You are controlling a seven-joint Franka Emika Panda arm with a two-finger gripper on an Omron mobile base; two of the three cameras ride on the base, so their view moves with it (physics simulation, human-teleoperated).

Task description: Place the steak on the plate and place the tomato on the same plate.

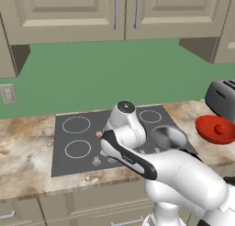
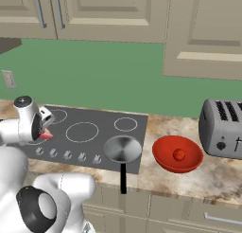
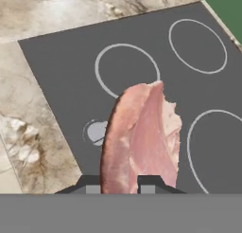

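The gripper [image 3: 120, 187] squeezes the steak [image 3: 142, 137] and holds it up over the stove [image 3: 71, 61]. Far off, maybe on its right, sits the tomato [image 2: 179, 154].

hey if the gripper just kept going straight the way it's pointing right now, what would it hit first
Most likely the dark cooktop. The gripper, shut on the steak, looks down at it in the hand view, so the hanging steak would probably touch the surface first. Depth is unclear.

The flat dark grey cooktop [image 3: 71, 61] lies bare toward its rear and left edges, giving open passage. Near its front right corner a small grey metal pan [image 2: 122, 149] stands in the way, with a red plate [image 2: 177, 154] and grey toaster [image 2: 222, 128] beyond on the marbled counter's right end.
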